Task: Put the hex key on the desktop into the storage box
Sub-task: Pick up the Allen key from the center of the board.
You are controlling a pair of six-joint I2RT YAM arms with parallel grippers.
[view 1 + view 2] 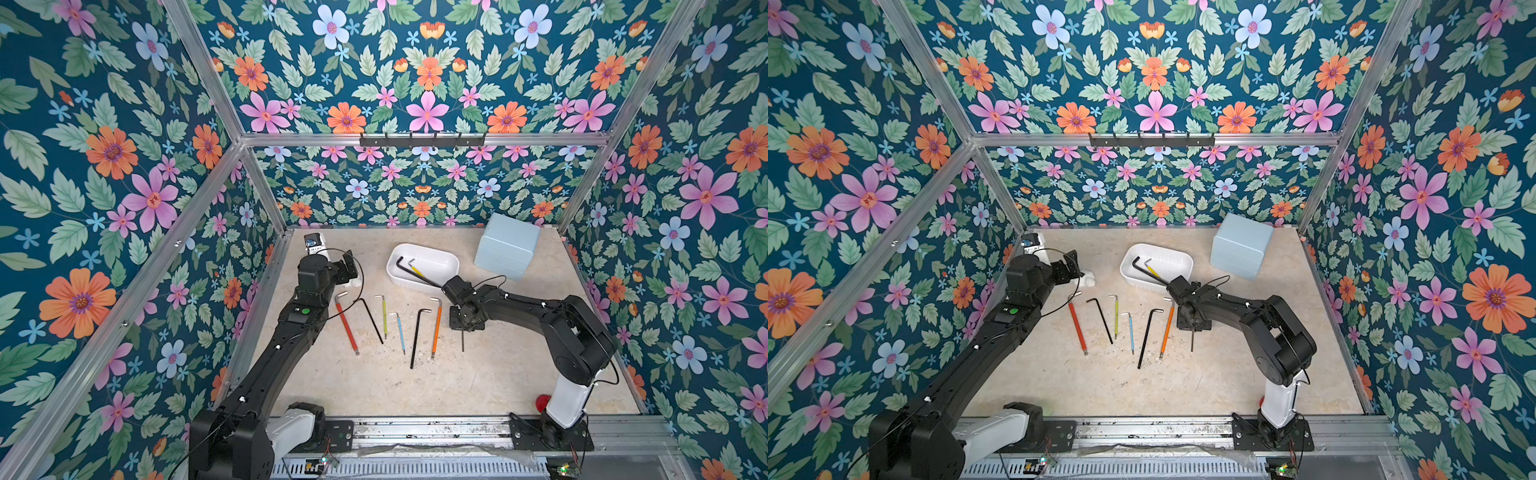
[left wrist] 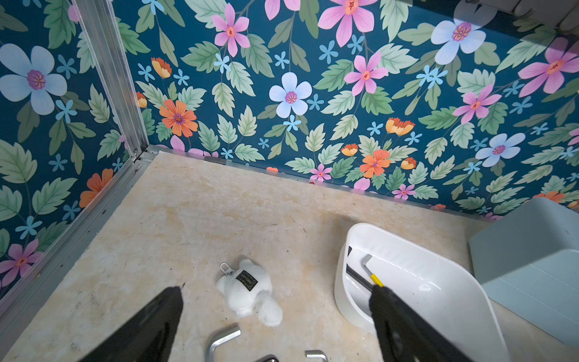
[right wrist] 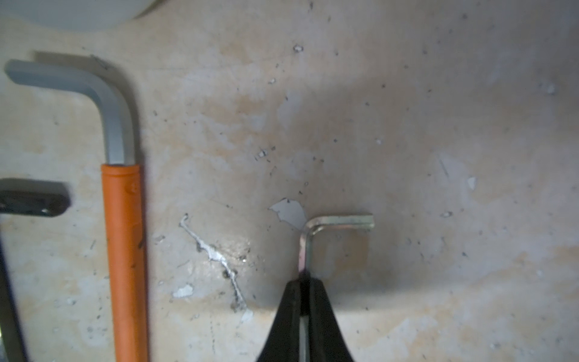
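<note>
The desktop (image 1: 478, 382) is beige with a mottled stone pattern. The storage box (image 1: 440, 257) is plain white, the cube box (image 1: 505, 249) is pale blue, and the walls (image 1: 124, 124) are dark teal with pink, orange and light-blue flowers among green leaves. The red key (image 1: 347, 326), yellow-green key (image 1: 384, 318), blue key (image 1: 401, 334) and orange key (image 1: 436, 328) have coloured sleeves on silver metal, the slim black key (image 1: 373, 321) and thick black key (image 1: 417, 338) are black all over, and the thin bare key (image 3: 340, 220) is silvery.

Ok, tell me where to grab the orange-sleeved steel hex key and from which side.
I'd grip the orange-sleeved steel hex key mid-sleeve, from straight above, pinching across its width: it lies flat on the beige desktop, and the long black hex key's short arm crowds its bent end.
</note>
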